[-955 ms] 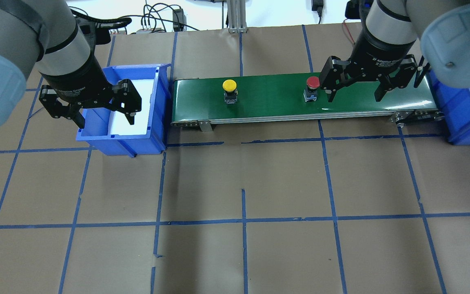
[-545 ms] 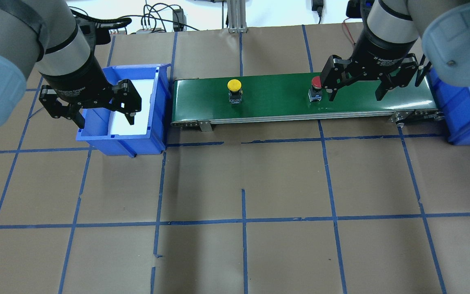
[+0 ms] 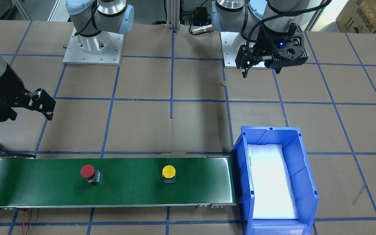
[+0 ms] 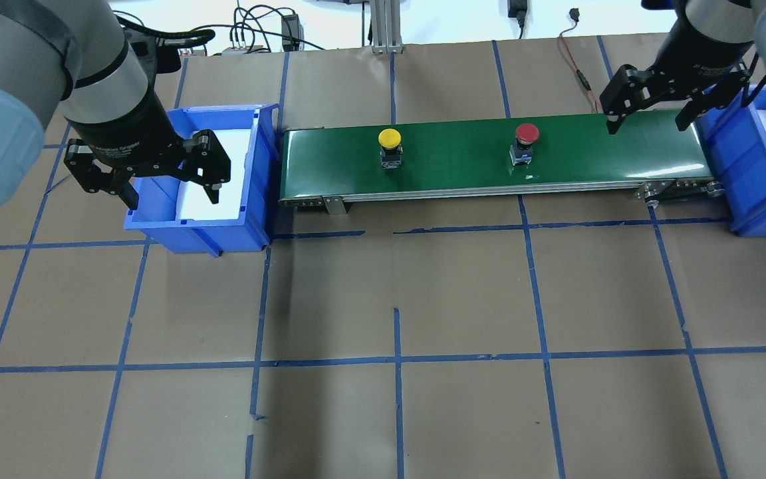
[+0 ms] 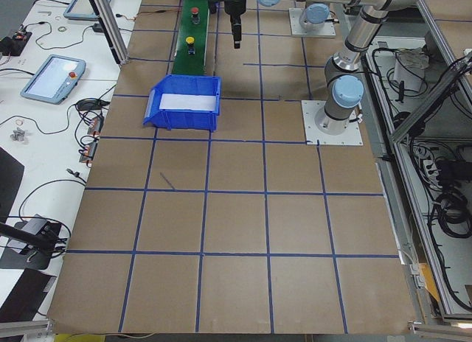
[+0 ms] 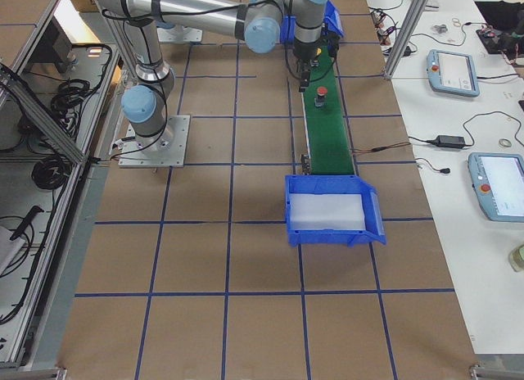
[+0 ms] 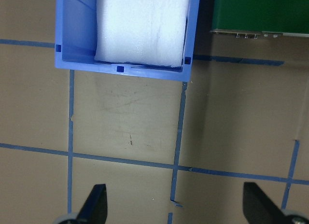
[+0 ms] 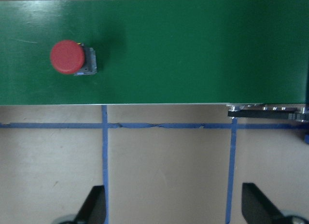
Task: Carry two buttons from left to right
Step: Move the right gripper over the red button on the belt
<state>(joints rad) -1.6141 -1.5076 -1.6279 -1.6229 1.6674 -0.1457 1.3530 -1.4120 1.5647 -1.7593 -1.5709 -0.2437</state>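
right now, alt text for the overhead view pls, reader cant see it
A yellow button and a red button stand on a green conveyor belt that runs between two blue bins. The left claw hangs open near the left bin; the right claw hangs open near the belt's end by the right bin.

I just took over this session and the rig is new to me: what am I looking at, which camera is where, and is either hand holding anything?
This is a two-armed robot at a table. One picture looks from behind the robot, one faces it (sides mirrored), two look along the table's ends, and two sit on the wrists looking down. A red button and a yellow button stand on a green belt between the left blue bin and the right blue bin. The left hand and the right hand are both open and hold nothing.
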